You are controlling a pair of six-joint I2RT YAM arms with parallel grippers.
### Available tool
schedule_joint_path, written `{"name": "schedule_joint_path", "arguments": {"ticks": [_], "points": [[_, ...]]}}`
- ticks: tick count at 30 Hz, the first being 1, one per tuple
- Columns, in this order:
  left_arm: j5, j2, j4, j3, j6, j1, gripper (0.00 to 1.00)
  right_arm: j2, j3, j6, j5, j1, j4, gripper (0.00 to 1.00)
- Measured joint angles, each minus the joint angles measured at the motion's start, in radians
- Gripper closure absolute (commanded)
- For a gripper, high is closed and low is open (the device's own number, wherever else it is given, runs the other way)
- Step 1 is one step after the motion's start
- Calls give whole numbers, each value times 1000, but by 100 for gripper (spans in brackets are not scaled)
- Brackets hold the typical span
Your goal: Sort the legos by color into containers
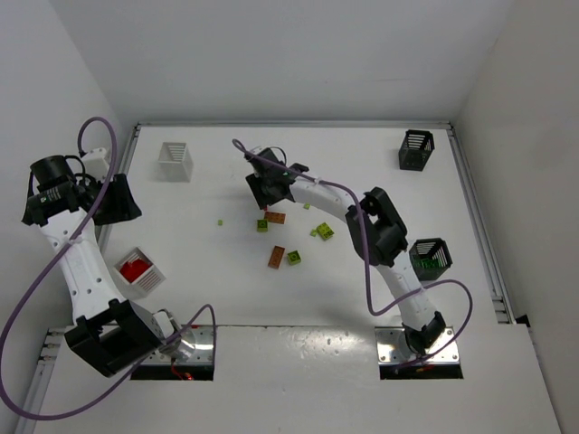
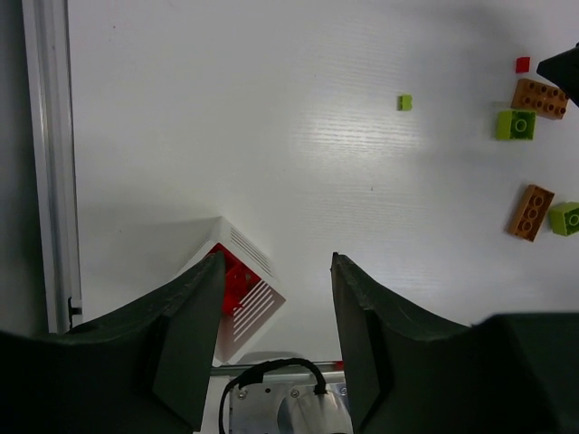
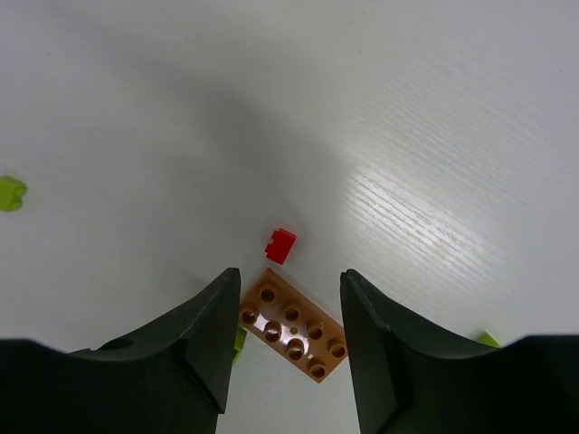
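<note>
My right gripper (image 3: 289,276) is open, hovering over an orange-brown lego (image 3: 294,325) that shows between its fingers without touching them. A tiny red lego (image 3: 280,245) lies just beyond it. In the top view this gripper (image 1: 269,192) sits above the loose cluster: orange-brown legos (image 1: 274,217) (image 1: 276,257) and green ones (image 1: 261,225) (image 1: 294,258) (image 1: 323,231). My left gripper (image 2: 277,262) is open and empty, high above a white container (image 2: 240,289) holding red legos. From above, that gripper (image 1: 113,201) is at the table's left edge, near the same container (image 1: 140,271).
An empty white container (image 1: 175,161) stands at the back left. A black container (image 1: 416,149) is at the back right, and another black container (image 1: 430,256) with green pieces sits beside my right arm. A small yellow-green piece (image 1: 221,222) lies apart. Metal rails (image 1: 475,217) border the table.
</note>
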Motion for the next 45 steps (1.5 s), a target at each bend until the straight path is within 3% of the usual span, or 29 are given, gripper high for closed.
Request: {"name": "schedule_joint_path", "arguments": {"ticks": [10,35,38,39,45], "points": [[-15,0,0,0,-6,0,40,19,0,73,34,5,-6,60],[-58,-16,1,-11,-6,0,39,80,2,100,8,9,15,58],[-58,-16,1,-11,-6,0,39,82,4,99,9,9,18,65],[-58,-16,1,-11,-6,0,39,83,4,100,10,9,22,73],[-58,-16,1,-11,-6,0,38,85,4,102,12,9,32,98]]}}
